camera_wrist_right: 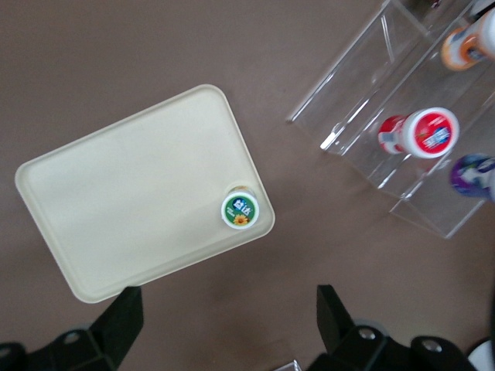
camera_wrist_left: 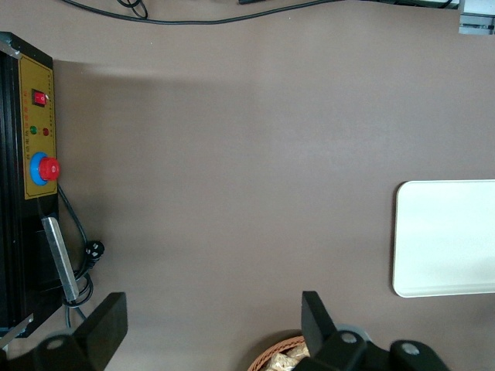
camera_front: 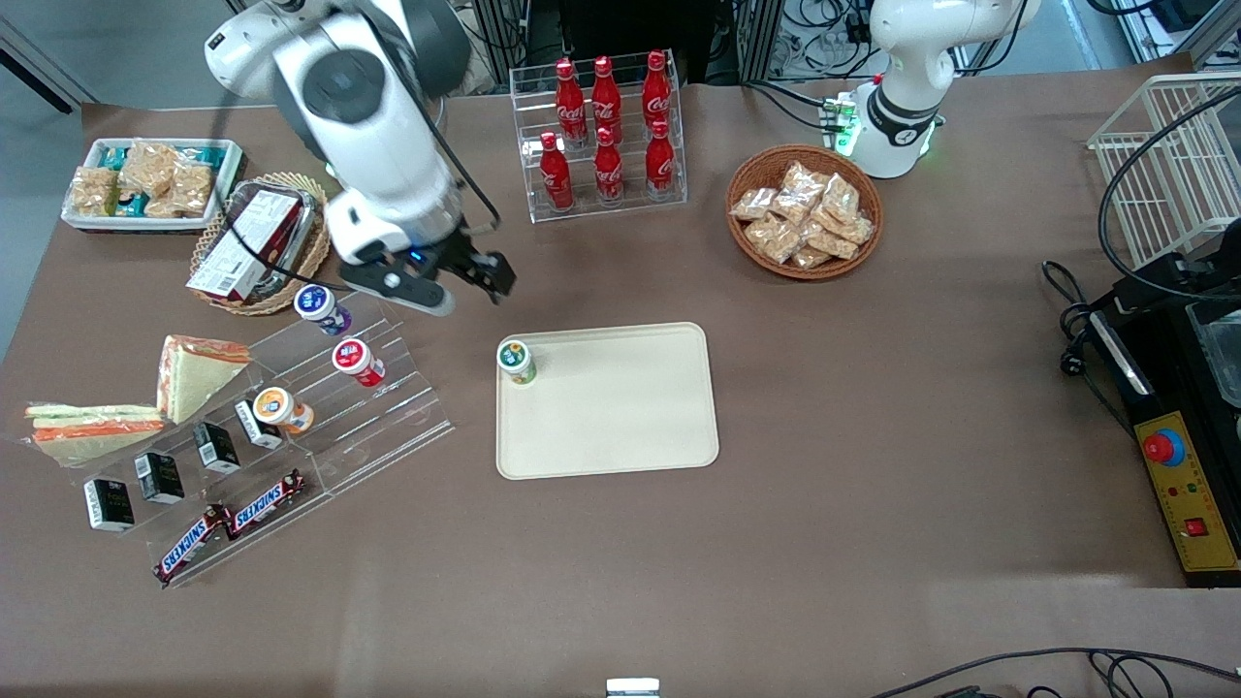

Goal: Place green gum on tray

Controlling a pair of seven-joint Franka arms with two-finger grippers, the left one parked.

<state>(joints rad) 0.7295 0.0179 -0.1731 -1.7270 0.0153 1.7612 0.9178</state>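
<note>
The green gum (camera_front: 517, 361) stands upright in a corner of the cream tray (camera_front: 620, 407), the corner farthest from the front camera and toward the working arm's end. It also shows in the right wrist view (camera_wrist_right: 240, 210) on the tray (camera_wrist_right: 131, 209). My gripper (camera_front: 456, 283) is open and empty, raised above the table, farther from the front camera than the gum and apart from it. In the wrist view the gripper (camera_wrist_right: 230, 321) has bare brown table between its fingers (camera_wrist_right: 124, 313).
A clear stepped rack (camera_front: 320, 407) beside the tray holds a purple-topped (camera_front: 320, 308), a red-topped (camera_front: 356, 360) and an orange-topped bottle (camera_front: 281, 408), small black boxes and Snickers bars. A cola bottle rack (camera_front: 601, 136), two baskets and sandwiches (camera_front: 194, 373) stand around.
</note>
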